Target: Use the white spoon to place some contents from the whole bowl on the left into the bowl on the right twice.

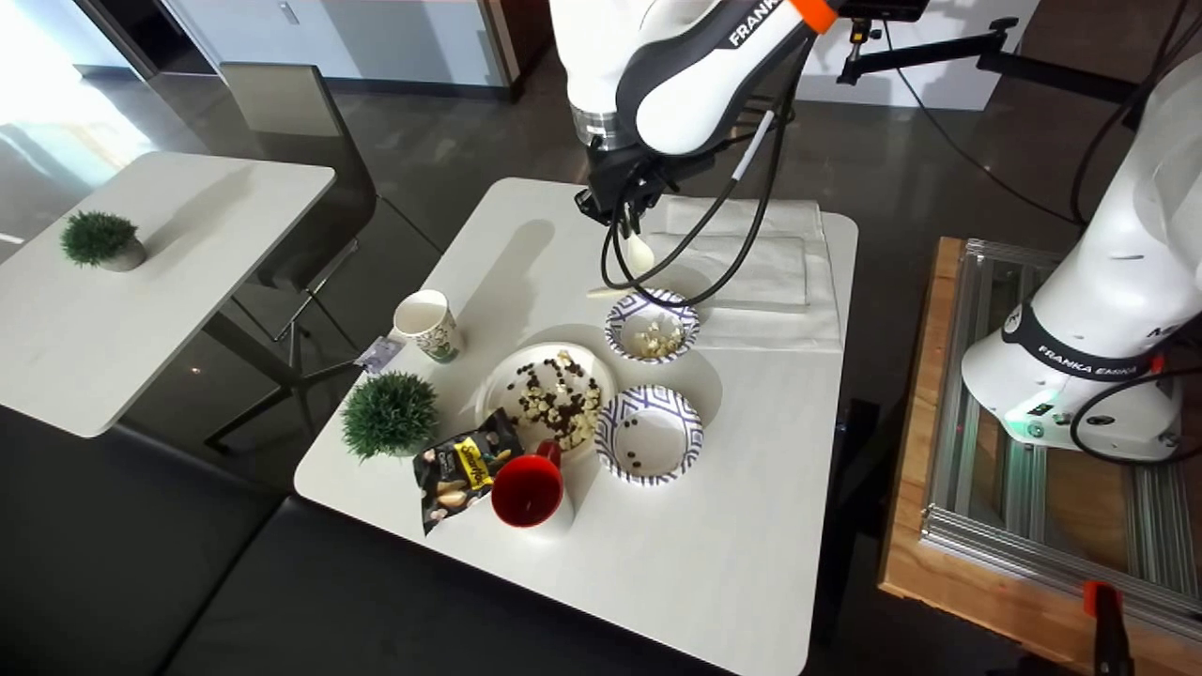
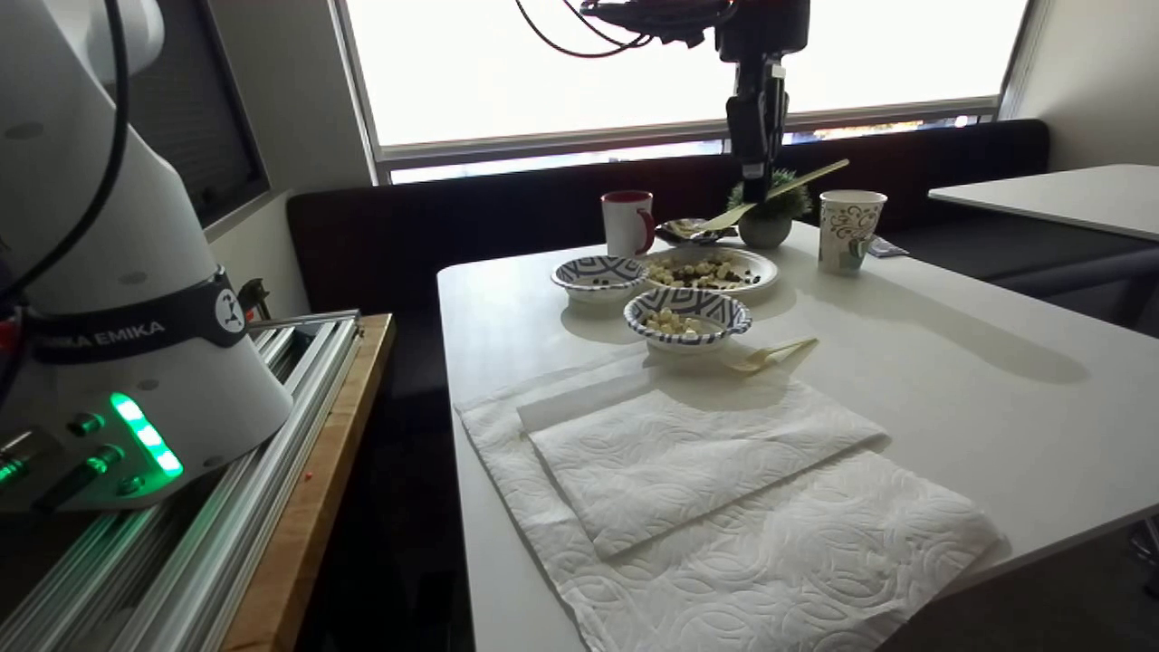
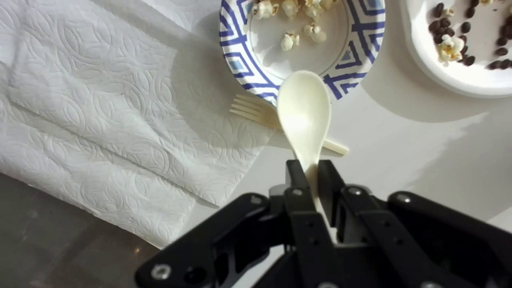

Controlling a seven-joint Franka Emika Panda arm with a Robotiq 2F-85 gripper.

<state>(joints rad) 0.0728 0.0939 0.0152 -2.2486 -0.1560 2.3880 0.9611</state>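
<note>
Table (image 1: 742, 554): 1, white, corners rounded.

Towels (image 2: 706, 471): white, embossed, laid flat along a side of the table, a smaller piece over a larger.

Claw (image 3: 312, 172): 1, black, well above the table. Jaws drawn in to the thickness of the handle of the spoon (image 3: 303, 108), gripping it from 2 sides.

Plate (image 3: 460, 82): 1, round, white; carries popcorn (image 3: 318, 34) mixed with beans (image 3: 465, 27).

Popcorn bowl (image 3: 356, 64): 1, white, blue-purple angular pattern; upright at the edge of the towels, whether partly on them cannot be told. Popcorn inside, gathered toward 1 side.

Bean bowl (image 1: 662, 441): 1, same pattern; upright, just beside the popcorn bowl, apart from it. A few beans inside.

Packet (image 1: 465, 474): 1, black, yellow label; lies between the plant (image 1: 390, 413) and the mug (image 1: 531, 493).

Plant: 1, green, potted.

Mug: 1, white outside, red inside and at the handle; upright, near the bean bowl.

Cup (image 2: 849, 234): 1, patterned; upright, near the plant.

Spoon: 1, off-white; in the air, tilted, hollow end lower. In the wrist view the hollow overlaps the popcorn bowl's rim.

Fork (image 3: 256, 112): 1, off-white; lies beside the popcorn bowl, tines over the towels.

Popcorn: pale pieces.

Beans: dark brown.
</note>
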